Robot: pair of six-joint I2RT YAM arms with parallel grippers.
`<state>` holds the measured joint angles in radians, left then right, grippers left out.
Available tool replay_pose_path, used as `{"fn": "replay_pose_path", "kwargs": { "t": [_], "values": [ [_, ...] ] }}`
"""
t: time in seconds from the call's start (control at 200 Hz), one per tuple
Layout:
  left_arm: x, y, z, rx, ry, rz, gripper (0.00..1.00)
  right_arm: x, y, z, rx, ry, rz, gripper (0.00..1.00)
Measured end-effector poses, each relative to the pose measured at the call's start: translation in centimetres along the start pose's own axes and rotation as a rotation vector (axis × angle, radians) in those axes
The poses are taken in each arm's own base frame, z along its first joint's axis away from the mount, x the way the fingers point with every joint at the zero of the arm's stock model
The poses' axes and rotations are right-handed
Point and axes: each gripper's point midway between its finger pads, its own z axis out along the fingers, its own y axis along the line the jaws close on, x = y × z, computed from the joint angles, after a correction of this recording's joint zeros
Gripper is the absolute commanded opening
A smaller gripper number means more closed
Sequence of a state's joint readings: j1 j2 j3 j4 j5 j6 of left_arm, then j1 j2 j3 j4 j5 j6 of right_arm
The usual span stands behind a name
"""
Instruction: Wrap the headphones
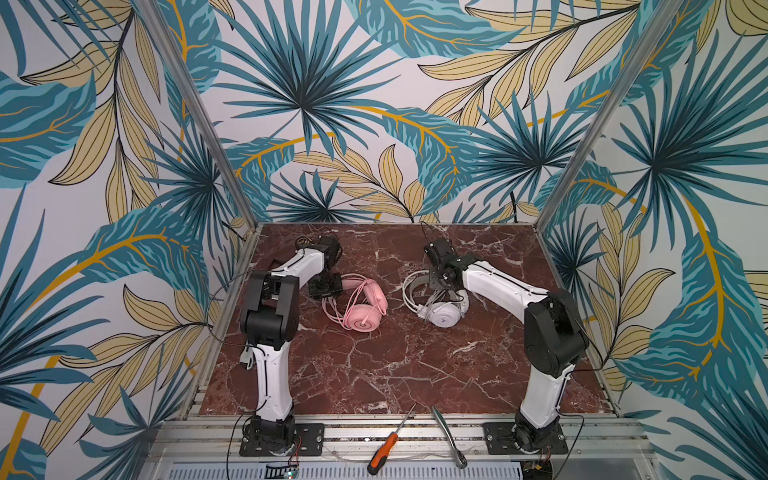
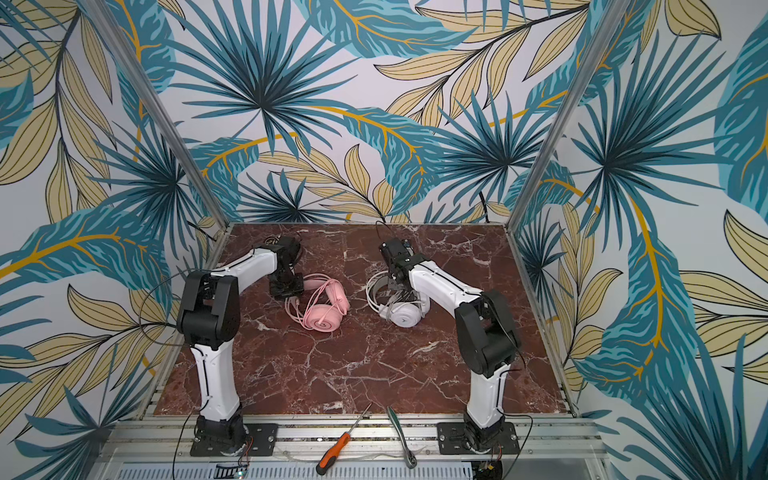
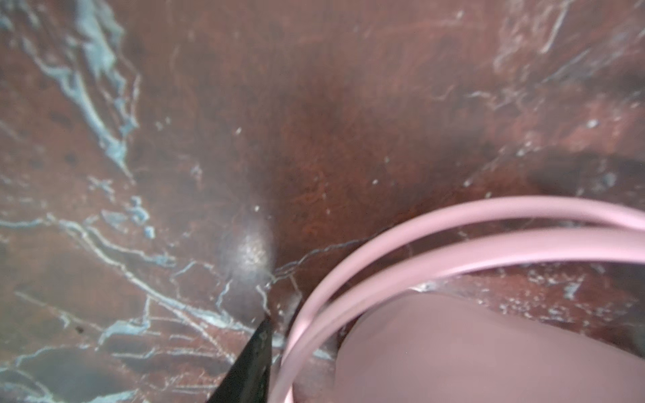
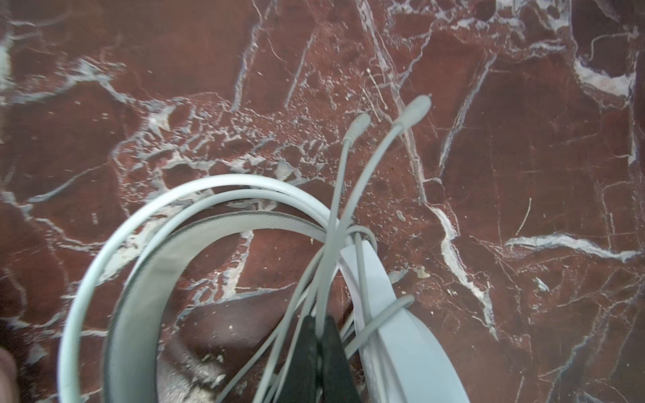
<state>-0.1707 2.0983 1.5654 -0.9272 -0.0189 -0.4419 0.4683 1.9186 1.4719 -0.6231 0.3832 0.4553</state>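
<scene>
Wrapping is judged partly done: on the table (image 1: 374, 374), the pink headset (image 1: 361, 305) and white headset (image 1: 440, 311) lie apart, cables loosely looped, 2 plug ends (image 4: 415, 108) loose. The right gripper (image 4: 317, 352) is clamped on the white cable (image 4: 333, 216); whether the left gripper (image 1: 329, 293) is open cannot be told. No writing is readable, only 2 cup emblems (image 1: 444, 319).

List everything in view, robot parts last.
pink headphones: one, pink, middle of the table toward the left, cable looped alongside
white headphones: one, white, middle of the table toward the right
screwdriver: one, orange-and-black handle, front rail
ratchet wrench: one, silver, front rail beside the screwdriver
table: one, red-brown marble
walls: leaf print, blue and yellow, around the table
left gripper: one, black, at the pink headphones, grip unclear
right gripper: one, black, shut on the white cable
</scene>
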Motion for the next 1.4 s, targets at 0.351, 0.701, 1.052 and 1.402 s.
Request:
{"fn": "replay_pose_path", "kwargs": {
  "t": [0.351, 0.701, 1.052, 1.402],
  "values": [
    [-0.1, -0.4, 0.0, 0.006, -0.002, 0.012, 0.53, 2.1, -1.4, 1.9, 0.047, 0.125, -0.131, 0.01],
    [-0.1, -1.1, 0.0, 0.010, -0.014, 0.017, 0.70, 3.2, -1.5, 1.7, 0.028, 0.181, -0.240, 0.39],
    [0.0, -1.8, -2.2, 0.031, -0.044, 0.007, 0.99, 2.1, -0.7, -0.7, -0.053, 0.152, -0.217, 0.64],
    [-3.4, -0.5, -15.7, 0.056, -0.441, 0.013, 1.00, -3.4, -3.1, -10.0, -0.140, -0.180, -0.155, 1.00]
  ]
}}
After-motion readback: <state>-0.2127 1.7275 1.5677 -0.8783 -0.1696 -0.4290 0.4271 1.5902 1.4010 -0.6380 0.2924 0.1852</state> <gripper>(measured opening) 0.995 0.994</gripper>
